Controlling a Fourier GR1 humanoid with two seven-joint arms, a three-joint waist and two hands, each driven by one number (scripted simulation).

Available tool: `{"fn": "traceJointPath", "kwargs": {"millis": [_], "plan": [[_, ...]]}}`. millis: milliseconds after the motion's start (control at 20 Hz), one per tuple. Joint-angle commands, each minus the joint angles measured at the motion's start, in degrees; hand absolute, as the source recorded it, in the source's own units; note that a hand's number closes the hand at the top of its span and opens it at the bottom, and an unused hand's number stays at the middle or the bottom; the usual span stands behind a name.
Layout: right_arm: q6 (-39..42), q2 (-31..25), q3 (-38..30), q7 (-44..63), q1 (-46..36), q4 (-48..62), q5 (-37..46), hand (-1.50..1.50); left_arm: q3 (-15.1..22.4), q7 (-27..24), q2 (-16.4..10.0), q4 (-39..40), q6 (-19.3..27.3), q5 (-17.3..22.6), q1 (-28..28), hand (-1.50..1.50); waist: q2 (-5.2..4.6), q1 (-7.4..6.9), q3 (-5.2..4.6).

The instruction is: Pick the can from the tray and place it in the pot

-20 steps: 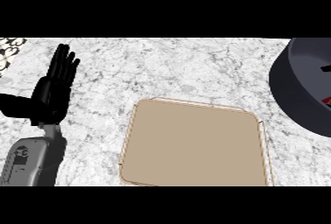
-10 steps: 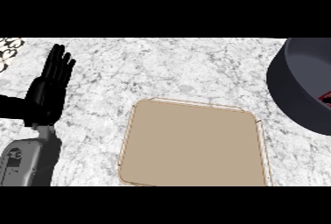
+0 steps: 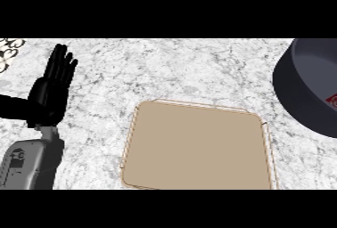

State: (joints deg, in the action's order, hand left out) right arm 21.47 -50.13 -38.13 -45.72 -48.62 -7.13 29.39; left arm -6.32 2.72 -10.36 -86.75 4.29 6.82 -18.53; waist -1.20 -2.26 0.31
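Fingers (image 3: 60,67) straight and upright, left hand (image 3: 47,95) resting at frame left.
Tan tray (image 3: 197,151) lower centre; can (image 3: 332,101) inside pot (image 3: 294,91) at right edge.

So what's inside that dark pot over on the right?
A small red-and-white patch shows inside the pot, right at the picture's edge; it may be the can. The rest of the inside is cut off by that edge, so nothing more can be told.
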Motion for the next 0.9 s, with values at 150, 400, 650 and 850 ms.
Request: {"fn": "traceJointPath", "kwargs": {"millis": [150, 400, 650, 850], "plan": [[9.09, -5.85, -4.95, -0.93, 2.31, 1.11, -5.34, -1.5, -0.24, -0.65, -0.09, -0.35, -0.77, 0.67, -0.19, 0.0, -0.56, -0.7, 0.27], [11.2, -7.56, -6.51, -1.64, 4.95, 0.4, -7.29, -1.5, 0.11, 0.74, 0.4, -0.76, 0.22, 0.32, -0.93, 0.0, -0.52, -0.28, 0.43], [10.71, -9.2, -7.51, 1.75, 5.22, -0.01, -8.51, -1.5, 1.49, -0.54, 1.54, -1.23, -0.03, -0.26, 0.58, 0.0, -0.89, -1.22, 0.52], [12.13, -10.96, -8.48, 1.66, 6.5, -0.7, -9.73, -1.5, 0.34, -0.93, 1.18, -0.63, 0.16, 0.23, -0.09, 0.0, -1.06, -0.71, 0.62]]}}
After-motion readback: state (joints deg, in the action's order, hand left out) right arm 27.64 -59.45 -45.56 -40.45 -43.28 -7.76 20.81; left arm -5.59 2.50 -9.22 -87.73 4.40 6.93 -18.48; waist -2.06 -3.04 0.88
